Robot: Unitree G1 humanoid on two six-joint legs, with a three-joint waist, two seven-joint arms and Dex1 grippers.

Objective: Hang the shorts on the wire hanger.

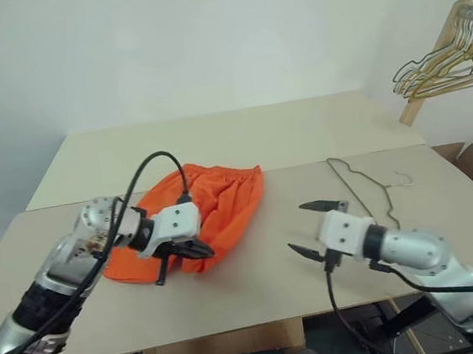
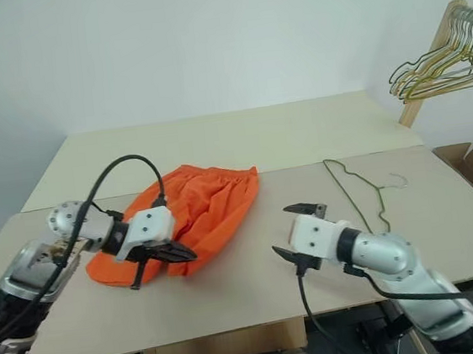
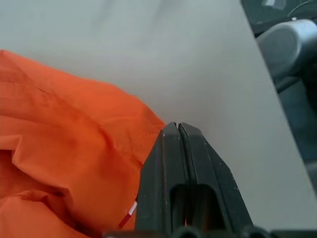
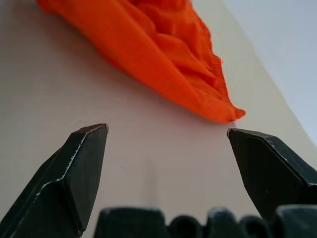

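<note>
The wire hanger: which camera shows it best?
The left eye view: the hanger lies whole on the table, hook toward the right edge. The right eye view shows the same. The wrist views show shorts and table instead.

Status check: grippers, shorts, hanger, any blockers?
Left gripper shut, empty, at the shorts. Right gripper open, empty, facing them. Shorts crumpled on table. Wire hanger flat, right of shorts. Nothing in the way.

One shorts [image 1: 210, 205], one wire hanger [image 1: 364, 187] on the table
</note>
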